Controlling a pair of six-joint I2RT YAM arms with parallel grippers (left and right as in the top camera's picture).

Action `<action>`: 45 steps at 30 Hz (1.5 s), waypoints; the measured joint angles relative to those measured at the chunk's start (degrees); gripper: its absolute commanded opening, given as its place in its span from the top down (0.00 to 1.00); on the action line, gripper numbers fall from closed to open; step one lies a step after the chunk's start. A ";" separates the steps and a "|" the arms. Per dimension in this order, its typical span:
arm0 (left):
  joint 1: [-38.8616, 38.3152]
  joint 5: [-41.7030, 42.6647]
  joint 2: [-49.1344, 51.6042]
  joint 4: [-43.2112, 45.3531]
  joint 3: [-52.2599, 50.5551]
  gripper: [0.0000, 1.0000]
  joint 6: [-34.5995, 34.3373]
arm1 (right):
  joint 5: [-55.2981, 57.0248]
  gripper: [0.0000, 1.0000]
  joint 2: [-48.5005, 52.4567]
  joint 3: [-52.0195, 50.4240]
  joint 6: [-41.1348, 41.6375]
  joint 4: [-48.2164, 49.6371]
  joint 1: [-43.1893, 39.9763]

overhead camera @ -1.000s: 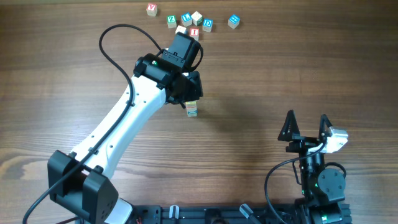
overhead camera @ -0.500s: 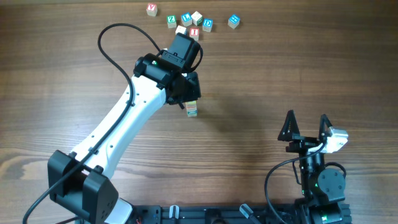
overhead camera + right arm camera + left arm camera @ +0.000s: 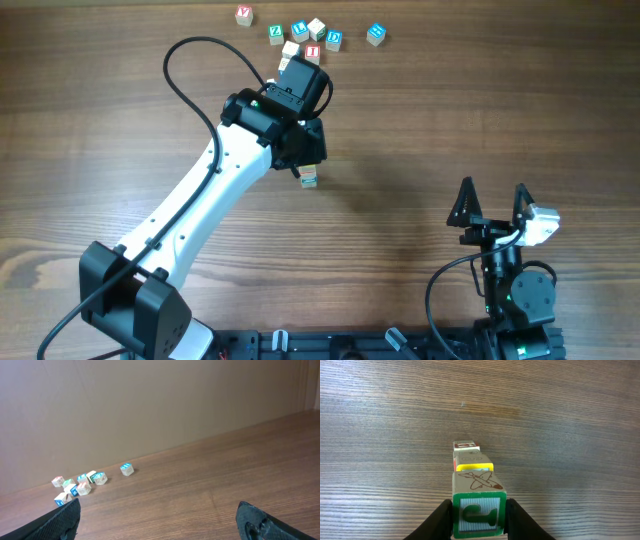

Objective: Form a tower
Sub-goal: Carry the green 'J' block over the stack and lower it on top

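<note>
Overhead view: the white left arm (image 3: 200,200) reaches diagonally from the near left corner to the middle of the tabletop (image 3: 450,100), wrist bent so the left claw (image 3: 308,165) points straight down. The tower (image 3: 308,179) stands directly beneath it, upright and seen nearly end on, mostly hidden by the wrist. A cluster of loose cubes (image 3: 300,30) lies near the far edge, well apart from the tower. The right claw (image 3: 492,190) sits parked at the near right with its jaws spread and empty, far from the stack, so the left arm is the nearer one. Left wrist view: looking down the tower's vertical axis, the green-faced cube (image 3: 477,516) is on top, with an aeroplane drawing on one side. A yellow cube (image 3: 475,466) shows beneath it and a white cube (image 3: 466,446) lower down. The dark fingers (image 3: 442,517) sit against the top cube's two opposite sides with no gap visible, so the claw is closed on it. The cubes look roughly in line, so the next move probably depends on parting the jaws evenly and rising straight up. Right wrist view: two widely separated fingertips frame bare wood, with the loose cubes in the distance on the left. The tower is not in this view.
</note>
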 measured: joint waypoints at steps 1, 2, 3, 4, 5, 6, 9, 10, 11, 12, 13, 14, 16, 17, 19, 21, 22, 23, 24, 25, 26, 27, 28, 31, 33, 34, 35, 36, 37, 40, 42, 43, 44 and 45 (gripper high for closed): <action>0.00 -0.02 0.00 0.02 0.00 0.68 0.00 | 0.00 0.00 0.00 0.02 0.00 0.00 0.00; 0.00 -0.02 0.00 0.04 0.00 0.69 0.00 | 0.00 0.00 0.00 0.00 0.00 0.00 0.00; 0.00 -0.02 0.00 0.09 0.00 0.69 0.00 | 0.00 0.00 0.00 0.00 0.00 0.00 0.00; 0.00 -0.02 0.00 0.13 0.00 0.69 0.00 | 0.00 0.00 0.00 0.02 0.00 0.00 0.00; 0.00 -0.02 0.00 0.22 0.00 0.69 0.00 | 0.00 0.00 0.00 0.02 0.00 0.00 0.00; 0.00 -0.02 0.00 0.24 0.00 0.69 0.00 | 0.00 0.00 0.00 0.02 0.00 0.00 0.00; 0.00 -0.04 0.00 0.24 0.00 0.69 0.00 | 0.00 0.00 0.00 0.02 0.00 0.00 0.00; 0.00 -0.07 0.00 0.24 0.00 0.69 0.00 | 0.00 0.00 0.00 0.00 0.00 0.00 0.00; 0.00 -0.22 0.00 0.24 0.00 0.69 0.00 | 0.00 0.00 0.00 0.00 0.00 0.00 0.00; 0.00 -0.26 0.00 0.24 0.00 0.69 0.00 | 0.00 0.00 0.00 0.02 0.00 0.00 0.00; 0.00 -0.44 0.00 0.26 0.00 0.69 0.00 | 0.00 0.00 0.00 0.00 0.00 0.00 0.00; 0.00 -0.46 0.00 0.33 0.00 0.69 0.00 | 0.00 0.00 0.00 0.02 0.00 0.00 0.00; 0.00 -0.44 0.00 0.57 0.00 0.69 0.00 | 0.00 0.01 0.00 0.00 0.00 0.00 0.00; 0.00 -0.44 0.02 0.66 0.00 0.68 0.04 | 0.00 0.00 0.00 0.02 0.00 0.00 0.00; 0.00 -0.44 0.02 0.68 0.00 0.68 0.39 | 0.00 0.00 0.00 0.02 0.00 0.00 0.00; -0.04 -0.46 0.02 1.09 0.00 0.67 0.68 | 0.00 0.00 0.00 0.00 0.00 0.00 0.00; -0.09 -0.46 0.02 1.29 0.00 0.67 0.81 | 0.00 0.00 0.00 0.00 0.00 0.00 0.00; -0.11 -0.52 0.02 1.33 0.00 0.67 0.83 | 0.00 0.00 0.00 0.00 0.00 0.00 0.00; -0.20 -0.72 0.02 1.33 0.00 0.65 0.85 | 0.00 0.00 0.00 0.00 0.00 0.00 0.00; -0.26 -0.92 0.02 1.33 0.00 0.64 0.87 | 0.00 0.00 0.00 0.02 0.00 0.00 0.00; -0.42 -1.20 0.02 1.38 0.00 0.64 0.98 | 0.00 0.00 0.00 0.00 0.00 0.00 0.00; -0.66 -1.55 0.02 1.64 0.00 0.63 1.03 | 0.00 0.00 0.00 0.02 0.00 0.00 0.00; -1.01 -1.86 0.02 1.77 0.00 0.63 1.05 | 0.00 0.00 0.00 0.00 0.00 0.00 0.00; -1.27 -2.16 0.02 2.14 0.00 0.63 1.05 | 0.00 0.00 0.00 0.00 0.00 0.00 0.00; -1.27 -2.16 0.04 2.21 -0.02 0.59 1.05 | 0.00 0.00 0.00 0.02 0.00 0.00 0.00; -1.27 -2.16 0.04 2.21 -0.02 0.53 1.05 | 0.00 0.00 0.00 0.02 0.00 0.00 0.00; -1.29 -2.19 0.07 2.21 -0.02 0.50 1.14 | 0.00 0.00 0.00 0.02 0.00 0.00 0.00; -1.33 -2.19 0.09 2.21 0.00 0.47 1.42 | 0.00 0.00 0.00 0.02 0.00 0.00 0.00; -1.38 -2.19 0.13 2.21 -0.02 0.45 1.42 | 0.00 0.00 0.00 0.02 0.00 0.00 0.00; -1.38 -2.21 0.26 2.45 -0.02 0.46 1.66 | 0.00 0.00 0.00 0.00 0.00 0.00 0.00; -1.38 -2.21 0.61 2.40 -0.02 0.50 1.60 | 0.00 0.00 0.00 0.00 0.00 0.00 0.00; -1.38 -2.25 1.03 2.38 -0.02 0.52 1.44 | 0.00 0.00 0.00 0.02 0.00 0.00 0.00; -1.38 -2.38 1.90 2.40 -0.02 0.54 1.44 | 0.00 0.00 0.00 0.00 0.00 0.00 0.00; -1.38 -2.40 2.93 2.45 -0.02 0.54 1.18 | 0.00 0.00 0.00 0.02 0.00 0.00 0.00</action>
